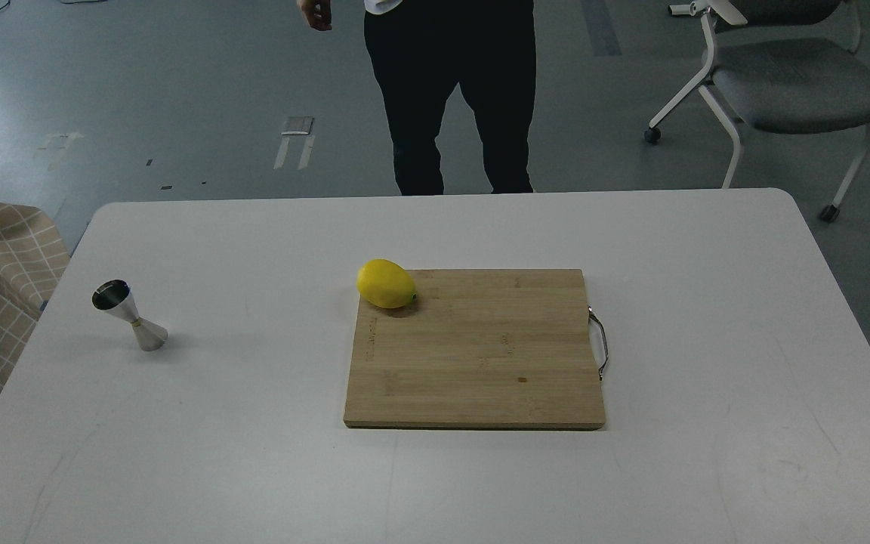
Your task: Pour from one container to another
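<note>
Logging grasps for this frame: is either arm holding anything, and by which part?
Nothing is held; neither arm is in view. The jigger stands alone on the table.

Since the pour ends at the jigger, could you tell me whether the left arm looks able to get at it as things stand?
Probably yes: the jigger stands alone on the table's left side, well apart from the board and lemon. The arm itself is out of view, so reach is unconfirmed.
</note>
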Controlling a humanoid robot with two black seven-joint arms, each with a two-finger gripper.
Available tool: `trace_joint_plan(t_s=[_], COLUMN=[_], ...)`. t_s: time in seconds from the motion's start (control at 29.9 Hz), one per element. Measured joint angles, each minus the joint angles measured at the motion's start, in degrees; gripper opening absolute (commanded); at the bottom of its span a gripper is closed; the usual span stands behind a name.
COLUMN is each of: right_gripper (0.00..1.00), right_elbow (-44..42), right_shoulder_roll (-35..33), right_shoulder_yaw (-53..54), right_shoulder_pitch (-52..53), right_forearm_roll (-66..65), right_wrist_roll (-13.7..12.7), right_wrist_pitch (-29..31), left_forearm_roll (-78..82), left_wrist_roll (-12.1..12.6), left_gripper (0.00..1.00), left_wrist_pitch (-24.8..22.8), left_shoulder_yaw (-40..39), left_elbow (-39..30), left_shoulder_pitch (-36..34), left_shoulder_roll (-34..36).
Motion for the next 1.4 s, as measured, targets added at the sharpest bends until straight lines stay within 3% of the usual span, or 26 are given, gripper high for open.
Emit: trace_joint_plan(t_s=[1.4], right_gripper=[1.00], right_elbow=[0.0], right_shoulder_roll=[0.0], right_shoulder_yaw=[0.0], right_shoulder_pitch=[0.0], right_forearm_roll=[0.0], right_wrist_roll=[0.0], right_wrist_pitch=[0.0], left_forearm_roll=[0.0], left_wrist_roll=[0.0], left_gripper=[0.99], left_wrist_pitch=[0.0], left_shoulder_yaw=[0.0], left_elbow=[0.0], left_shoulder_pitch=[0.0], left_shoulder_roll=[0.0])
